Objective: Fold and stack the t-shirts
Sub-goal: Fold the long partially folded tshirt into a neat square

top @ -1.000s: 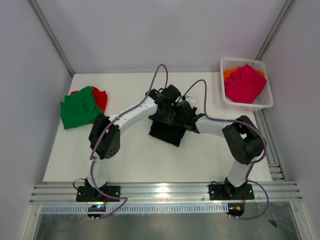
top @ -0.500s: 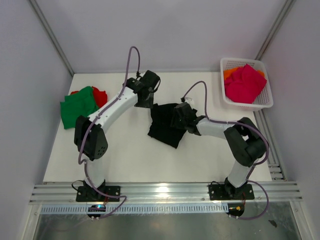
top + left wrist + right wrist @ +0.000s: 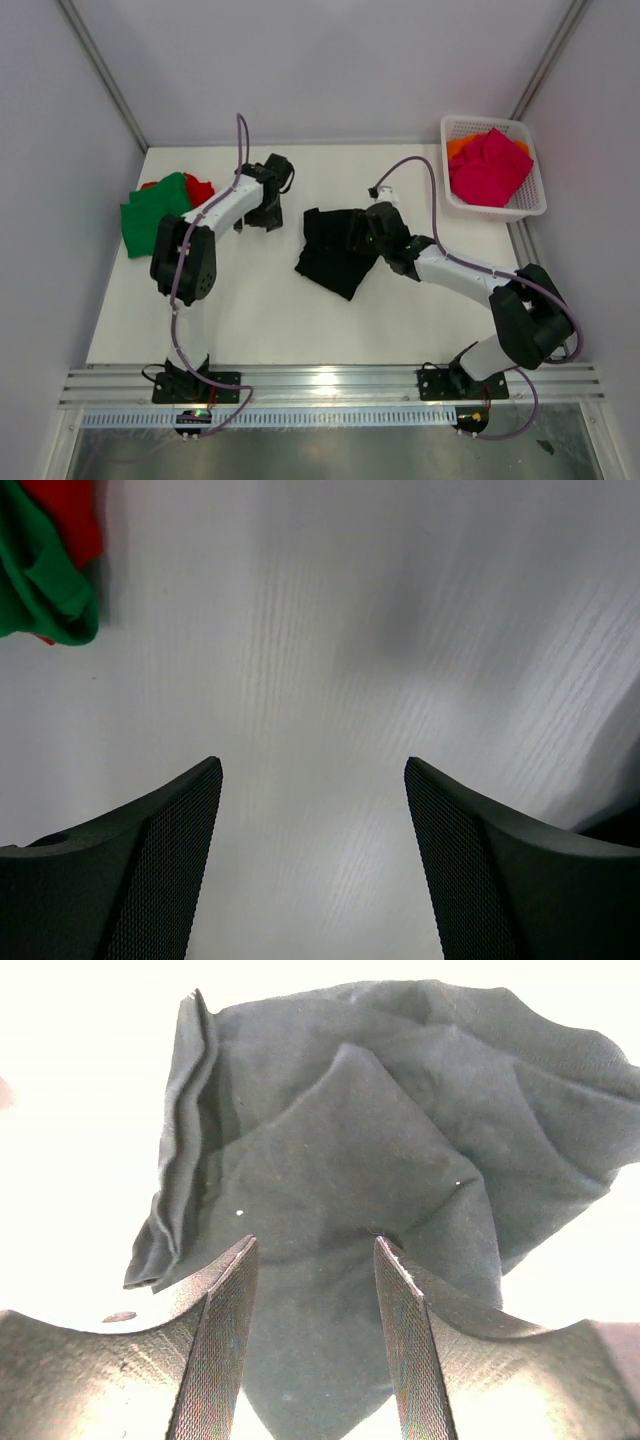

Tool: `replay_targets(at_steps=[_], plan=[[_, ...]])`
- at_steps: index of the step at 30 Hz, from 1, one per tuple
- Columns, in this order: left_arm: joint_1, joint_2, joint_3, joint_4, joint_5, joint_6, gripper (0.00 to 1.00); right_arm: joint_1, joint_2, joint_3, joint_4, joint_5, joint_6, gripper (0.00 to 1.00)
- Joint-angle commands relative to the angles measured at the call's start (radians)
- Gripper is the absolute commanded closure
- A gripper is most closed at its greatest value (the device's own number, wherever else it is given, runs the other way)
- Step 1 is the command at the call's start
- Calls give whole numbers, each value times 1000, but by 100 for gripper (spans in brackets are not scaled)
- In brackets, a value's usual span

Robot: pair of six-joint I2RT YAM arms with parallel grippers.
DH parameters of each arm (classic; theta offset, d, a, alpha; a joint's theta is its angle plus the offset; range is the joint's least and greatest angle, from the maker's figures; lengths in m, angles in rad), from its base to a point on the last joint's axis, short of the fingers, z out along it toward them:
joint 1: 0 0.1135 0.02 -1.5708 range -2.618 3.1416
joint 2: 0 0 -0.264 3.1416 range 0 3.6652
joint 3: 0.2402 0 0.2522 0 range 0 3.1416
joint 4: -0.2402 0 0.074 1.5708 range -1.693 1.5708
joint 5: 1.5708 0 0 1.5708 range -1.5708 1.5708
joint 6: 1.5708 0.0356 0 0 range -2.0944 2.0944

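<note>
Hovering directly above the black t-shirt [image 3: 340, 1130], our right tool [image 3: 314, 1260] gapes empty; our left tool [image 3: 312, 780], wide, sits farther off.

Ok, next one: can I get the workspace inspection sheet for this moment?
Surface: white table, nothing spilled seen.
Job's things: black t-shirt rumpled mid-table; green t-shirt over red t-shirt at left; pink t-shirt over orange t-shirt in white basket.
Clutter: nothing seen.
Hands: left hand open above bare table; right hand open over the black t-shirt.
Cables: purple cables loop off both arms.
Surroundings: grey walls, metal rail at near edge.
</note>
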Motion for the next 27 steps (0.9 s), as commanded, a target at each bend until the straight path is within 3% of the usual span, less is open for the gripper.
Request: replay_targets(at_steps=[1,10,27], plan=[[-14,49,-47,94,68,-14,24,7,-42,29,9,32,-38,46],[-14,115,-93,240,228,-54,26,7,-71,17,-3,43,-31,46],[-15,150,-85,280,309,-107,27,7,-34,15,-4,-8,-24,46]])
